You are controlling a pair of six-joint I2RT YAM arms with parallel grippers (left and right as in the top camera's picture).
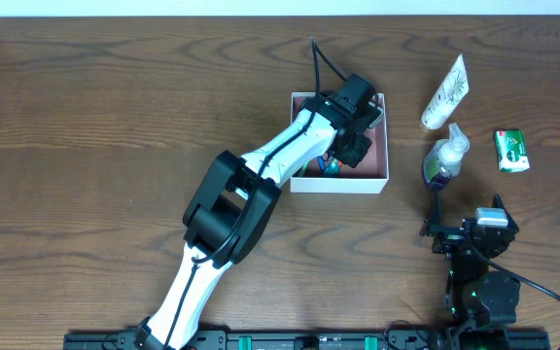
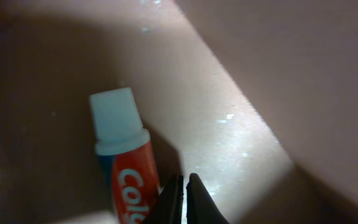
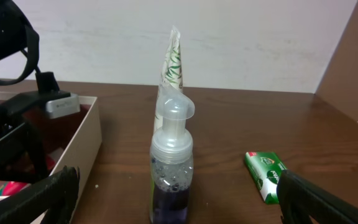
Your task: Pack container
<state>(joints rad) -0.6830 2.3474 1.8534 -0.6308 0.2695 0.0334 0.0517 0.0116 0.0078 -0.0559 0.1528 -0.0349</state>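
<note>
Toothpaste tube (image 2: 126, 158) lies beside our left end effector (image 2: 184, 186), fingers together inside the container (image 1: 375, 182); our right end effector (image 3: 179, 196) stands apart near the counter's (image 1: 86, 117) right edge.

L arm (image 1: 280, 156): base at near edge, left of centre. White upper link climbs to a bulky black elbow (image 1: 224, 209) approx. mid-worktop. Forearm then runs diag. toward the far edge, right of centre. Wrist (image 1: 350, 99) black, tipped downward; cable (image 1: 321, 60) arcs off it toward far edge.

L gripper (image 2: 184, 182): fingers (image 2: 201, 202) pressed together, only a hairline slit btwn tips, nothing seen clamped.

R arm (image 1: 482, 282): all black, folded compact at near-right corner, aimed toward far edge.

R gripper (image 3: 178, 177): spread wide, one finger at each lower corner of wrist view, roughly level w/ each other.

Arms well apart, no contact.
</note>
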